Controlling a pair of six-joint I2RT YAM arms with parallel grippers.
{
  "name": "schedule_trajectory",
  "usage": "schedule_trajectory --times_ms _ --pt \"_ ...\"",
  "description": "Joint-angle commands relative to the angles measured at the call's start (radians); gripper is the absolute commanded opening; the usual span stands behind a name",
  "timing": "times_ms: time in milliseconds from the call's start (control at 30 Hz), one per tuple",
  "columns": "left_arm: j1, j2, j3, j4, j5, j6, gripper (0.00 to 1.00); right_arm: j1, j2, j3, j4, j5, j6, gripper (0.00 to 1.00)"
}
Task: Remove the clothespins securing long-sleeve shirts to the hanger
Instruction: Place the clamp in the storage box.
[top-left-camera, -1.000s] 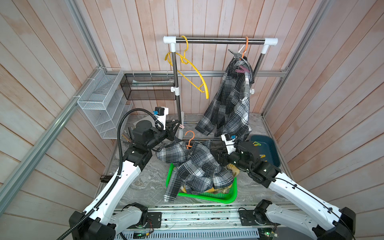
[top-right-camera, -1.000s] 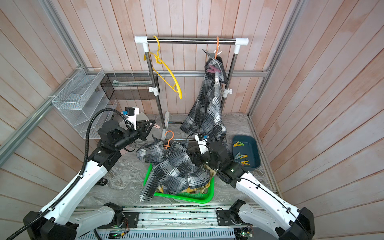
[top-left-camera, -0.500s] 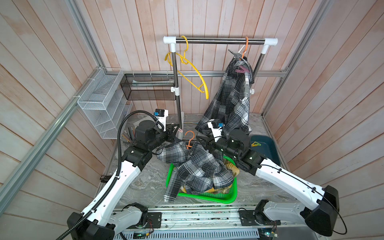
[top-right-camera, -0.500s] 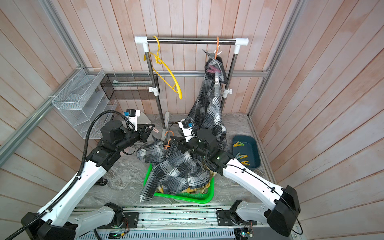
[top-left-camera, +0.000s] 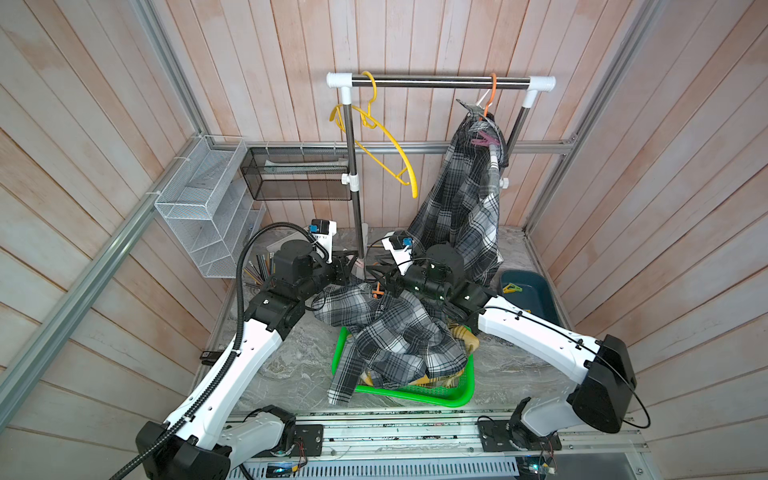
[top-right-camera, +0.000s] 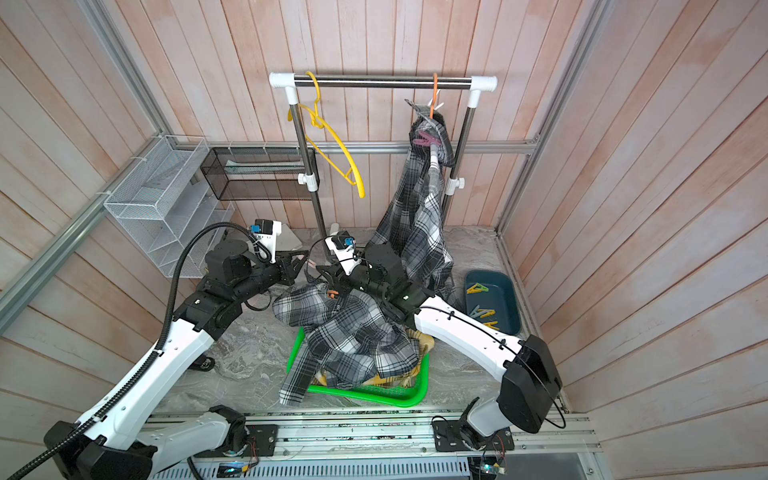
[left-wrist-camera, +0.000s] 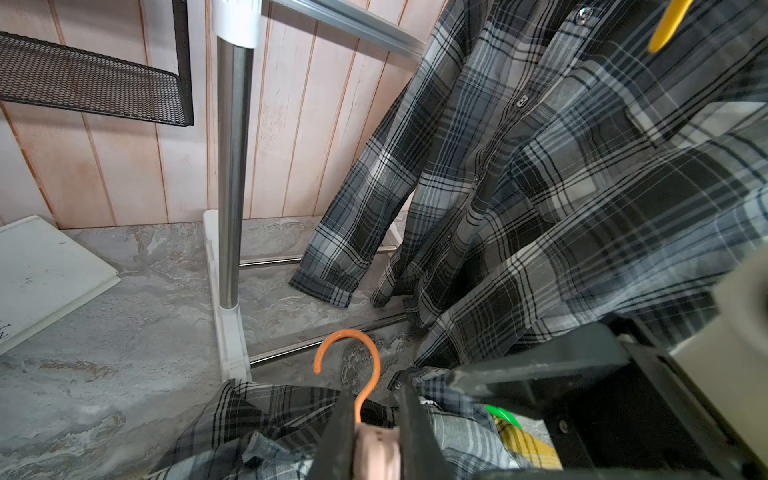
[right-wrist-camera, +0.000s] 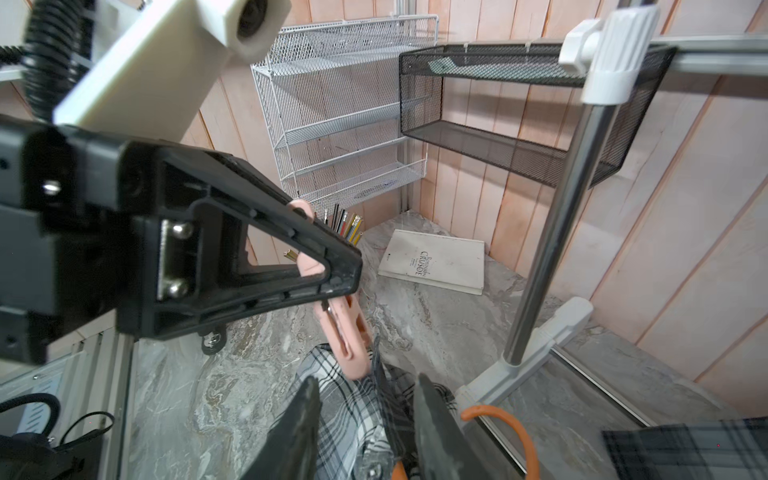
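Note:
My left gripper (left-wrist-camera: 375, 395) is shut on a pink clothespin (left-wrist-camera: 376, 451). The peg's tip (right-wrist-camera: 351, 353) rests at the collar of a grey-checked long-sleeve shirt (top-left-camera: 395, 332) draped over the green basket (top-left-camera: 415, 392). I cannot tell whether the peg still bites the cloth. The hanger's orange hook (left-wrist-camera: 365, 357) sticks up from that collar. My right gripper (right-wrist-camera: 365, 411) is open, with nothing between its fingers. A second checked shirt (top-left-camera: 461, 208) hangs on the rail with a mauve clothespin (top-left-camera: 484, 140) near its neck. Yellow plaid cloth (top-left-camera: 461, 334) lies in the basket.
A dark blue tray (top-right-camera: 505, 303) at the right holds loose clothespins (top-right-camera: 478, 289). The rack's steel post (top-left-camera: 355, 187) stands just behind both grippers, and a bare yellow hanger (top-left-camera: 390, 145) hangs above. Wire shelves (top-left-camera: 203, 208), a black mesh shelf (top-left-camera: 299, 178) and a book (right-wrist-camera: 434, 259) are at the left.
My right arm has swung left from the basket's right side to the orange hook, and its jaws have narrowed. The left gripper has stayed put, still holding the pink clothespin.

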Motion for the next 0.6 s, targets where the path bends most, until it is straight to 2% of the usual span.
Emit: schedule_trajectory --times_ms 0,300,567 --pt "-0.005 0.010 0.032 -0.008 0.000 -0.006 0.00 0.008 0.031 0.043 0.025 -0.039 -0.009 0.36" --pt "-0.004 0.025 0.031 -0.007 0.011 -0.008 0.00 0.009 0.101 0.086 0.048 -0.067 -0.007 0.33" --pt "-0.005 0.030 0.031 -0.005 0.026 -0.009 0.00 0.008 0.138 0.112 0.066 -0.080 -0.012 0.24"
